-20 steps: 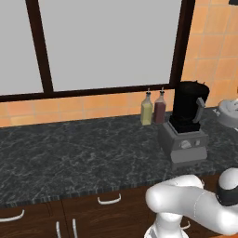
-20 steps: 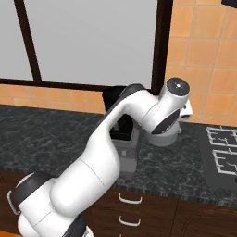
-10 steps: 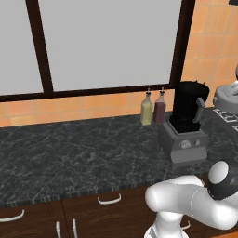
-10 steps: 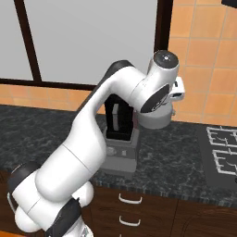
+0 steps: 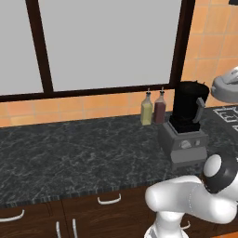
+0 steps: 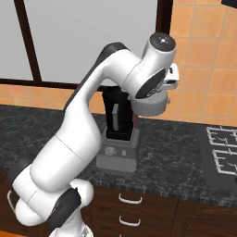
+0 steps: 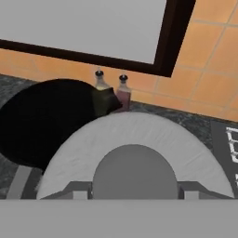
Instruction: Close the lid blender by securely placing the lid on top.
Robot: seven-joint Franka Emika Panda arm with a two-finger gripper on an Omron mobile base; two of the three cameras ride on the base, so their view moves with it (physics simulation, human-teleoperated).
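The blender (image 5: 187,122), a black jar with a side handle on a grey dial base, stands on the dark counter; its jar (image 6: 116,115) shows partly behind my arm. In the hand view its open black mouth (image 7: 44,122) lies to the left, below the lid. The lid (image 7: 135,148), a round grey disc with a raised centre knob, hangs in my gripper (image 7: 135,191), which is shut on it. The lid (image 6: 149,107) is held in the air to the right of the jar's top and a little above it, and shows as a grey disc (image 5: 226,87) at the right edge.
Two small bottles (image 5: 146,108) (image 5: 159,107) stand against the tiled wall just left of the blender. A stove top (image 6: 222,155) lies on the counter to the right. The dark-framed window (image 5: 107,42) runs behind, and drawers (image 5: 109,200) sit under the counter.
My arm has carried the lid upward and leftward, closer to the blender's jar. The blender and bottles have not moved.
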